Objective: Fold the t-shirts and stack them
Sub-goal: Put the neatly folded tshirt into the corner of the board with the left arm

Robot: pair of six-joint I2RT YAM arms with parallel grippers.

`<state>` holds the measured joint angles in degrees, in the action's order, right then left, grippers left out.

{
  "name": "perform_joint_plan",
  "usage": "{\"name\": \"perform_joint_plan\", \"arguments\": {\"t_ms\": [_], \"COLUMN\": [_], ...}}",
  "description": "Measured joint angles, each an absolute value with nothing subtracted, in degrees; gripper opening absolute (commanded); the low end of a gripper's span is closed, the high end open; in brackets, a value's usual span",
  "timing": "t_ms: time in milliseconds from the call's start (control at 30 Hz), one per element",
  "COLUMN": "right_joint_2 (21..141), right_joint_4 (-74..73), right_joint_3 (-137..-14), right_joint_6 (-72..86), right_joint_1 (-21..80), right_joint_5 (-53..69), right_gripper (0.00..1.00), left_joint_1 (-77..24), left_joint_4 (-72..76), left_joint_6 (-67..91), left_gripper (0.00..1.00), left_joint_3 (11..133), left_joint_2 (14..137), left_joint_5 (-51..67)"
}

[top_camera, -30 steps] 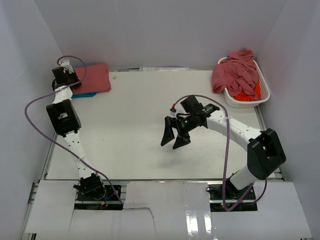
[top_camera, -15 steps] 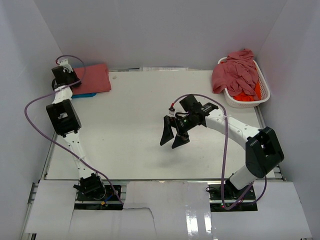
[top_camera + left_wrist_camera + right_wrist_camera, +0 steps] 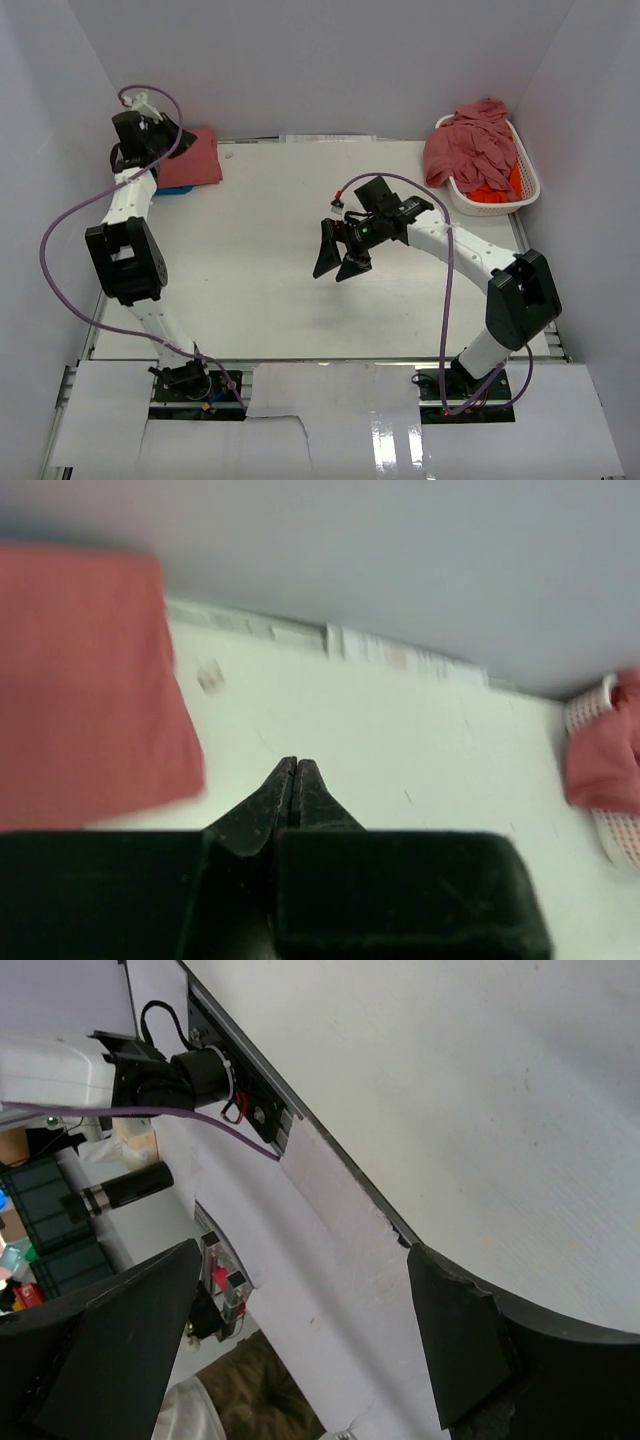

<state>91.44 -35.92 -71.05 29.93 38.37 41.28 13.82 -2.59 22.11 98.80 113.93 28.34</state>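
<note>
A folded rose-red t-shirt [image 3: 197, 160] lies at the table's far left corner, with a turquoise t-shirt [image 3: 176, 190] showing under its near edge. My left gripper [image 3: 170, 137] hovers above this stack, shut and holding nothing. In the left wrist view the shut gripper [image 3: 294, 764] points at bare table, with the folded red t-shirt [image 3: 85, 680] to its left. More rumpled red t-shirts [image 3: 470, 148] and an orange t-shirt [image 3: 495, 186] fill the white basket [image 3: 528, 190] at the far right. My right gripper [image 3: 337, 260] hangs open over the table's middle, empty.
White walls close in the table on three sides. The right wrist view looks between the open gripper [image 3: 300, 1345] toward the table's near edge [image 3: 340, 1175] and the left arm's base [image 3: 190, 1070]. The left wrist view catches the basket [image 3: 605, 830] at its right edge.
My left arm has risen over the folded stack, which it still partly covers. The right gripper has drifted slightly left and away, still open.
</note>
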Motion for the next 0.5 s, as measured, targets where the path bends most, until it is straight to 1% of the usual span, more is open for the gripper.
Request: {"name": "perform_joint_plan", "arguments": {"t_ms": [33, 133, 167, 233, 267, 300, 400, 500], "right_joint_2": [91.68, 91.72, 91.59, 90.94, 90.41, 89.65, 85.93, 81.52], "right_joint_4": [-35.75, -35.27, -34.87, -34.44, -34.44, -34.41, -34.41, -34.35], "right_joint_3": [-71.85, -73.87, -74.19, -74.26, -74.26, -74.26, -74.17, -74.11], "right_joint_6": [29.45, 28.01, 27.66, 26.96, 26.7, 26.48, 25.85, 24.91], "right_joint_1": [38.26, 37.82, 37.52, 36.58, 35.88, 35.05, 32.08, 29.5], "right_joint_5": [40.8, 39.9, 39.55, 39.07, 38.89, 38.68, 37.8, 37.26], "right_gripper": [0.9, 0.9, 0.9, 0.9, 0.9, 0.9, 0.9, 0.9], "left_joint_1": [13.13, 9.41, 7.79, 4.86, 3.6, 2.5, 1.21, 1.15], "left_joint_4": [-3.49, -8.03, -9.93, -14.17, -16.8, -19.75, -25.12, -28.01], "left_joint_6": [22.81, 22.96, 22.68, 21.54, 21.06, 20.23, 19.92, 22.65], "left_gripper": [0.23, 0.41, 0.49, 0.5, 0.65, 0.76, 0.79, 0.82], "left_joint_3": [94.43, 84.9, 82.59, 79.33, 78.54, 78.22, 77.84, 73.28], "left_joint_2": [111.02, 104.18, 102.19, 97.95, 95.9, 93.38, 87.05, 79.72], "left_joint_5": [28.86, 28.1, 26.63, 23.81, 22.24, 20.58, 14.74, 10.57]}}
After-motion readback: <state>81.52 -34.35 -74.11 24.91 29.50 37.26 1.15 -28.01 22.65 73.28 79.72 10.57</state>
